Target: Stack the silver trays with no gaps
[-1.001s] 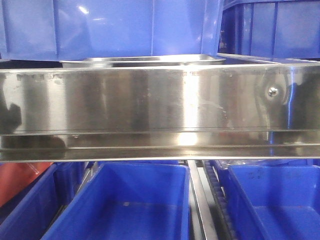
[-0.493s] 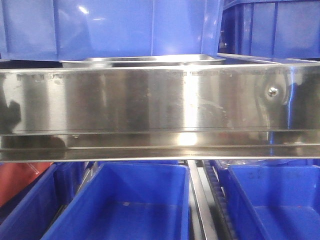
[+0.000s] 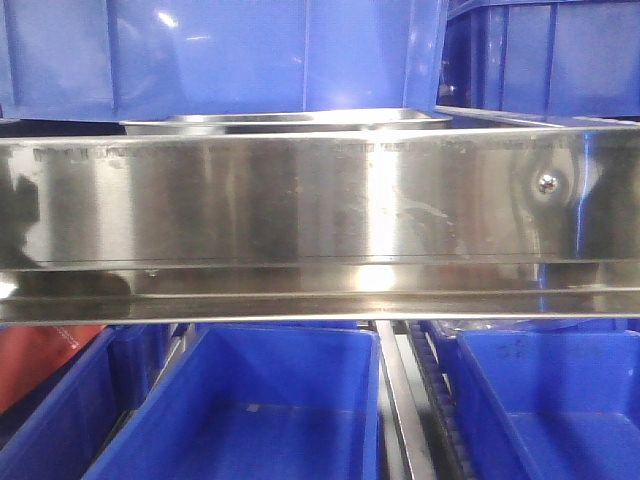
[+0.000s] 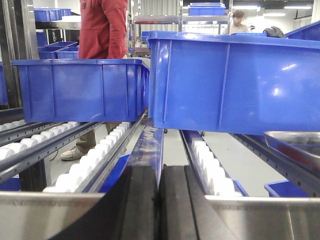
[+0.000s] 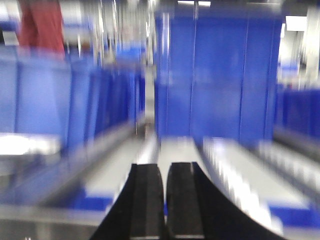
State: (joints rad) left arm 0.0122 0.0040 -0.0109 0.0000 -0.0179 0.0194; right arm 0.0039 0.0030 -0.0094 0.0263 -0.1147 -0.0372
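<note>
Tray (image 3: 300,120) lies just behind the rail (image 3: 300,200), with a blue bin (image 3: 220,50) rising behind it. My left gripper (image 4: 159,200): fingers pressed together, gripping nothing, apart from the tray. My right gripper (image 5: 164,200): likewise closed and empty; view blurred.

Closed right tool (image 5: 164,200) before blurred blue bin (image 5: 215,75)

A tray (image 3: 300,121) sits behind the shelf rail (image 3: 250,210), an upper bin (image 3: 220,55) behind it; below lie two lower bins (image 3: 250,420), side by side.
</note>
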